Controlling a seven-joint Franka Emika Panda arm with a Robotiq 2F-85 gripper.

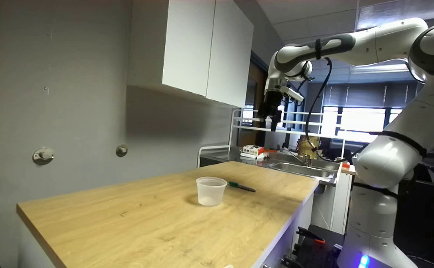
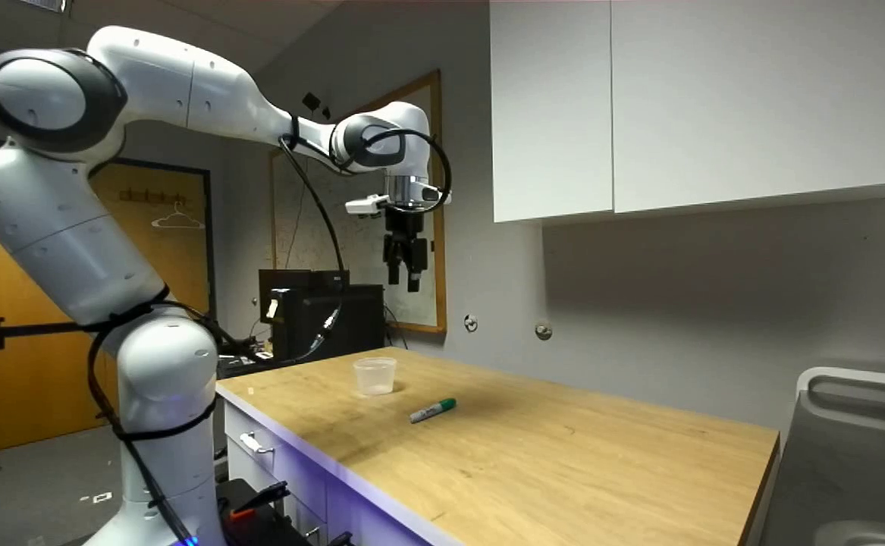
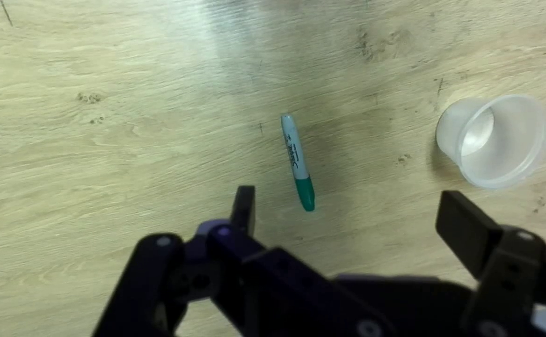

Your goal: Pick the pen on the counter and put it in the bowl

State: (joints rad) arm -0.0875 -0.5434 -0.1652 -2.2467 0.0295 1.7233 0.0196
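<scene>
- Your gripper (image 3: 349, 213) hangs above the counter (image 3: 113, 187), jaws spread apart, holding nothing.
- There lies your pen (image 3: 297, 158), flat on it, apart from the bowl (image 3: 451, 128).
- Likely light, stiff, slick — it could roll, so pinch mid-barrel.
- Wrist view: long axis nearly top to bottom — green cap (image 3: 305, 193) lowest.

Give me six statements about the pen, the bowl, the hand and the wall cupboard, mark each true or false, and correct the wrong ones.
1. The pen lies on the counter, outside the bowl. True.
2. The bowl is turned upside down. False: it stands upright, open side up.
3. The hand is open. True.
4. The pen is capped in red. False: its cap is green.
5. The hand is gripping the pen. False: it hangs above the counter, apart from the pen.
6. A white cupboard hangs on the wall. True.
</scene>
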